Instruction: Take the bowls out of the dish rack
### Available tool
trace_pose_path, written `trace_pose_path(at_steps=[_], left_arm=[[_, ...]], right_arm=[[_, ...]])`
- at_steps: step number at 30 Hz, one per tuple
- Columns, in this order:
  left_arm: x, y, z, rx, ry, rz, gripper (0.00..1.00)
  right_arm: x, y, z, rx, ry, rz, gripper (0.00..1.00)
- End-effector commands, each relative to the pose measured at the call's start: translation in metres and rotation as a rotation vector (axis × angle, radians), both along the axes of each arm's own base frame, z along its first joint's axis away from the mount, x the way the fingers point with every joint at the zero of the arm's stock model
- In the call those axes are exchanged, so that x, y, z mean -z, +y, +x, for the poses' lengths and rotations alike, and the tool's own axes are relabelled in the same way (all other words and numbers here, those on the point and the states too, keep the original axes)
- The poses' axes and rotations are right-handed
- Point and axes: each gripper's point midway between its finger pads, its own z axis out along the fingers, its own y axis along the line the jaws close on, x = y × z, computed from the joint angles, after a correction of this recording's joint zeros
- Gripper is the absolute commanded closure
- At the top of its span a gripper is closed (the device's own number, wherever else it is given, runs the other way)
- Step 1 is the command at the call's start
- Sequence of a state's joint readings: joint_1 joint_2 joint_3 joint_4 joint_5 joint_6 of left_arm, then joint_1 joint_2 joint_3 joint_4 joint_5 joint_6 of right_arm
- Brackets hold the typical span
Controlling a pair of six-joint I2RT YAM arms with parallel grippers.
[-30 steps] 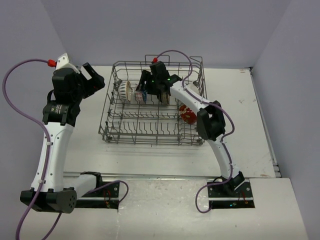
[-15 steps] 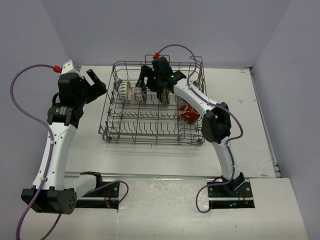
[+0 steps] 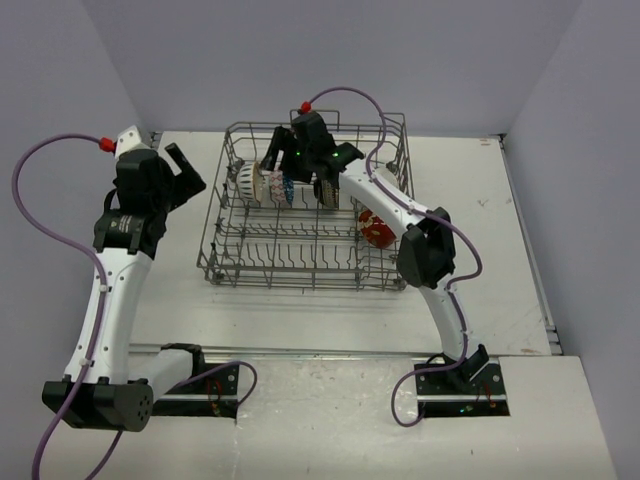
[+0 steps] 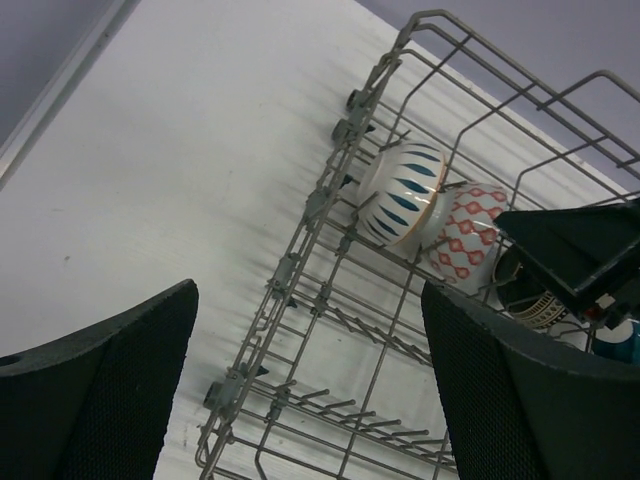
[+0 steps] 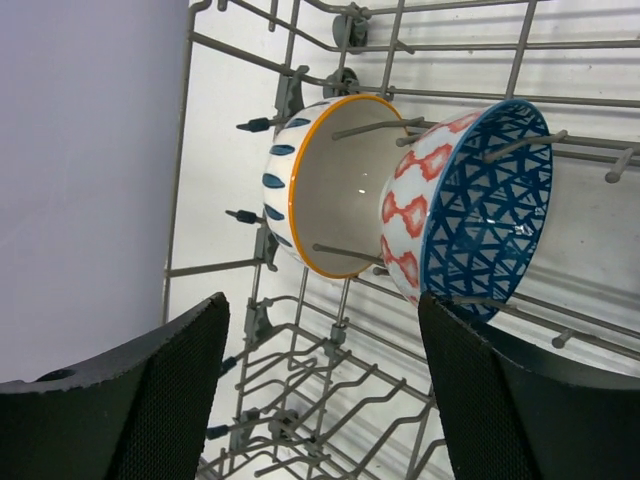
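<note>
Above the back row of the dish rack (image 3: pixel 300 281), right gripper (image 3: pixel 281 156) gaped wide; blue-red bowl (image 5: pixel 470 210) stood on edge just ahead; left gripper (image 3: pixel 188 170) farther off, likewise wide.

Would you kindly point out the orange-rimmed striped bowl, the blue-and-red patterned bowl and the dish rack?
orange-rimmed striped bowl (image 5: pixel 335 200): right wrist view, its pale inside.
blue-and-red patterned bowl (image 5: pixel 485 225): right wrist view, its blue inside.
dish rack (image 3: pixel 300 272): top external view, near wire wall.

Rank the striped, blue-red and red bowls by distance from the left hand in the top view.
1. Striped bowl, back left of the rack, nearest the left hand.
2. Blue-red bowl, just right of it.
3. Red bowl, right side, farthest.
</note>
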State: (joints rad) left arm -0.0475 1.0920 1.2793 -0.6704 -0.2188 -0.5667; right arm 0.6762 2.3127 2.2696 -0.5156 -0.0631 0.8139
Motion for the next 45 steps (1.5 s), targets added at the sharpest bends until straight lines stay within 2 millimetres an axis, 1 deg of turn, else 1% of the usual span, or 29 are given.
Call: trace_pose_path(at_steps=[1, 3, 5, 8, 9, 11, 13, 16, 18, 23, 25, 31, 32, 34, 39, 43, 45], left_arm=[[0.017, 0.016, -0.008, -0.098, 0.064, 0.029, 0.08], [0.027, 0.016, -0.010, -0.106, 0.090, 0.023, 0.09], [0.033, 0.015, -0.010, -0.104, 0.099, 0.019, 0.09], [0.035, 0.014, -0.009, -0.101, 0.099, 0.017, 0.09], [0.040, 0.014, -0.009, -0.100, 0.109, 0.020, 0.09], [0.045, 0.013, -0.006, -0.094, 0.115, 0.018, 0.09], [0.056, 0.011, -0.005, -0.083, 0.139, 0.012, 0.09], [0.066, 0.006, 0.000, -0.066, 0.157, -0.005, 0.09], [0.072, 0.006, 0.002, -0.068, 0.173, -0.007, 0.10], [0.080, 0.007, 0.004, -0.074, 0.191, -0.002, 0.10], [0.085, 0.008, 0.005, -0.076, 0.207, 0.004, 0.10], [0.093, 0.006, 0.003, -0.074, 0.218, -0.002, 0.10], [0.094, 0.006, 0.002, -0.074, 0.221, -0.002, 0.11], [0.095, 0.006, 0.002, -0.072, 0.224, -0.002, 0.11], [0.094, 0.006, 0.001, -0.071, 0.220, -0.001, 0.11], [0.096, 0.007, 0.001, -0.074, 0.223, 0.001, 0.10], [0.094, 0.007, 0.001, -0.074, 0.218, -0.003, 0.11]], right_arm=[[-0.015, 0.004, 0.011, 0.046, -0.034, 0.041, 0.24], [-0.011, 0.005, 0.012, 0.049, -0.029, 0.041, 0.25], [-0.004, 0.005, 0.012, 0.057, -0.019, 0.035, 0.26], [-0.001, 0.004, 0.013, 0.064, -0.019, 0.030, 0.25], [0.001, 0.004, 0.013, 0.063, -0.018, 0.027, 0.25], [0.005, 0.005, 0.013, 0.058, -0.015, 0.026, 0.25], [0.006, 0.006, 0.014, 0.057, -0.014, 0.026, 0.26], [0.016, 0.008, 0.015, 0.051, 0.000, 0.025, 0.27], [0.020, 0.011, 0.014, 0.039, 0.008, 0.027, 0.30], [0.032, 0.013, 0.014, 0.037, 0.024, 0.023, 0.32], [0.032, 0.013, 0.016, 0.037, 0.021, 0.027, 0.33], [0.036, 0.015, 0.018, 0.035, 0.024, 0.028, 0.38], [0.036, 0.016, 0.018, 0.033, 0.024, 0.030, 0.42], [0.035, 0.017, 0.018, 0.033, 0.023, 0.038, 0.46], [0.039, 0.018, 0.019, 0.031, 0.028, 0.042, 0.49], [0.042, 0.014, 0.023, 0.044, 0.038, 0.044, 0.52], [0.043, 0.013, 0.024, 0.049, 0.040, 0.042, 0.52]])
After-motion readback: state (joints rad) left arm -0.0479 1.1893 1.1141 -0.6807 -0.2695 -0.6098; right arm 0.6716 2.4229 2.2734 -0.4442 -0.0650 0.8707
